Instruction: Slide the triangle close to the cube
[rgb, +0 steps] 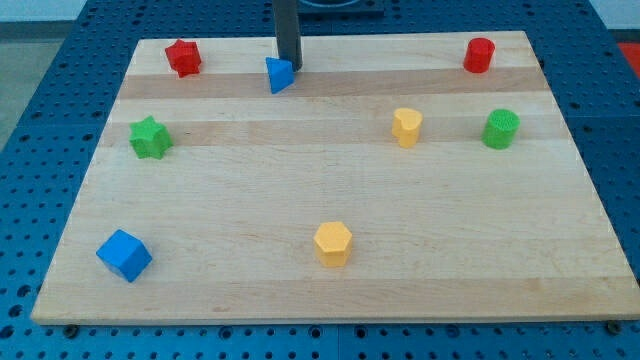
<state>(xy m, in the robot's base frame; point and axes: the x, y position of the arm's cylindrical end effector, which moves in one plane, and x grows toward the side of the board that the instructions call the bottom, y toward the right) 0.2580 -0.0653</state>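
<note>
Beside blue triangle (279, 75), my tip (289, 67).

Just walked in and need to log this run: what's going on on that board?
My tip sits at the view's top, right against the blue triangle on its upper-right side, placed to push it. The blue cube it should end up near lies far off at the view's lower left, so the slide has barely begun. The green star lies roughly between them.

Bright, even overhead light; soft short shadows under blocks, mild sheen on tabletop (330, 190); sharp focus, no blur, edges undistorted.
</note>
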